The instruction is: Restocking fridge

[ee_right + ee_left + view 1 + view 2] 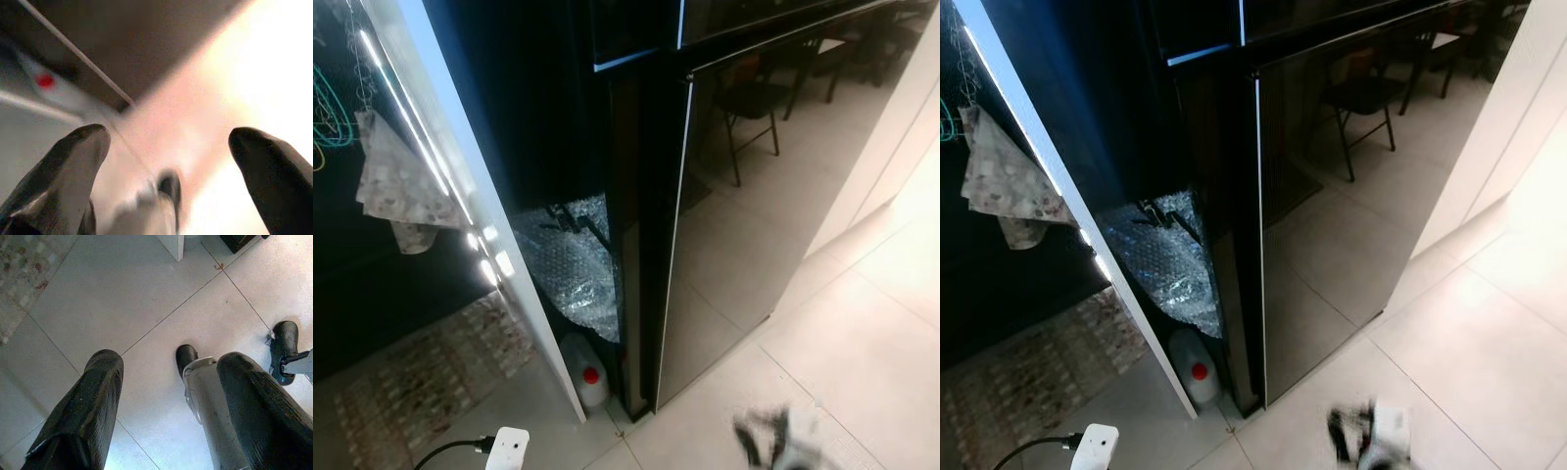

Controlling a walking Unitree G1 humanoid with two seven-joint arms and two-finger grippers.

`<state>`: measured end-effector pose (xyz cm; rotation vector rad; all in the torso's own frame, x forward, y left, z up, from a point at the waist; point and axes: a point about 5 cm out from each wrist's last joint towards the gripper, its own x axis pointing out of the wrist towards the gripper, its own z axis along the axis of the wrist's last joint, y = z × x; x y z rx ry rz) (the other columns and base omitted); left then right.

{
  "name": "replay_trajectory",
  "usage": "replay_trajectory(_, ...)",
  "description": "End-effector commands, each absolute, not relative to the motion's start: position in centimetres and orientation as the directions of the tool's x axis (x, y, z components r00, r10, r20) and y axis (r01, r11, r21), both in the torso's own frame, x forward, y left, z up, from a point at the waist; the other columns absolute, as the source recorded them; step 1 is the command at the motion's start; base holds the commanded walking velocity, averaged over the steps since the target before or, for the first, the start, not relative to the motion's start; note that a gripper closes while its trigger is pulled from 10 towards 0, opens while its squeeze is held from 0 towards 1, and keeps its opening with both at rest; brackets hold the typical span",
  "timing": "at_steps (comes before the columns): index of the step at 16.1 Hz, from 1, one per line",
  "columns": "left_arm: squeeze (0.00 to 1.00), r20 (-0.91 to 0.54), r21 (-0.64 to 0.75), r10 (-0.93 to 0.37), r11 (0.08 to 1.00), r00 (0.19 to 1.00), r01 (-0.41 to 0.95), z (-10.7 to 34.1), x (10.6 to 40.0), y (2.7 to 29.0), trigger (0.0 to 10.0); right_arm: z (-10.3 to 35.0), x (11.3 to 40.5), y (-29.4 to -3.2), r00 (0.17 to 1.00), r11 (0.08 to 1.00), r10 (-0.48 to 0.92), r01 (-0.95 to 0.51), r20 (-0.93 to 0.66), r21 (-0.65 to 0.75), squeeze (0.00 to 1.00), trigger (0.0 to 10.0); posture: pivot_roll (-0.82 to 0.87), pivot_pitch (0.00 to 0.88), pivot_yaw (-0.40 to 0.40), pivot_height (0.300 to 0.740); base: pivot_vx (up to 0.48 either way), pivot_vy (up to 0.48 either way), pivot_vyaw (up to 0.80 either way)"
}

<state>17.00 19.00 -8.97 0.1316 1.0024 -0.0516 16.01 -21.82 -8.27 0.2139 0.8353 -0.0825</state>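
Note:
The black glossy fridge (754, 196) stands before me with its doors shut, and its front mirrors chairs and floor tiles. My right gripper (168, 134) is open with nothing between its fingers; it appears as a blurred black and white shape (773, 441) low over the floor in front of the fridge. In its wrist view the fridge's bottom corner and a red cap are blurred. My left gripper (168, 360) hangs open over the floor tiles, above my own leg and feet (186, 360).
A white panel edge (460, 186) runs down left of the fridge. Bubble wrap (573, 264) fills the gap between them, with a white jug with a red cap (587, 380) under it. The white, cabled housing on my left arm, a rug (421, 382) and a hanging cloth (396, 181) are at left.

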Motion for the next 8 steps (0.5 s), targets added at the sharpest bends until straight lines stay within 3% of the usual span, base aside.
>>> replay_trajectory(1,0.00,-0.852,0.097,0.031,0.990,0.523,0.098,-9.1,16.7,19.4,10.0,-9.0,15.1,-21.2,0.617,0.979,-0.005,0.161,-0.787,0.120,0.00,10.0,-0.01,0.000,0.054,0.740,0.000,0.000,0.00)
replay_trajectory(7,0.00,-0.854,0.098,0.026,0.989,0.520,0.111,-9.1,16.7,19.3,10.0,-8.9,15.9,-20.2,0.627,0.966,-0.049,0.227,-0.778,0.122,0.00,10.0,-0.02,0.000,0.040,0.740,0.000,0.000,0.00)
replay_trajectory(8,0.00,-0.852,0.105,0.030,0.988,0.522,0.116,-9.1,16.7,19.2,10.0,-9.0,16.0,-19.8,0.618,0.972,-0.040,0.207,-0.785,0.114,0.00,10.0,-0.02,0.000,0.038,0.740,0.000,-0.334,0.00)
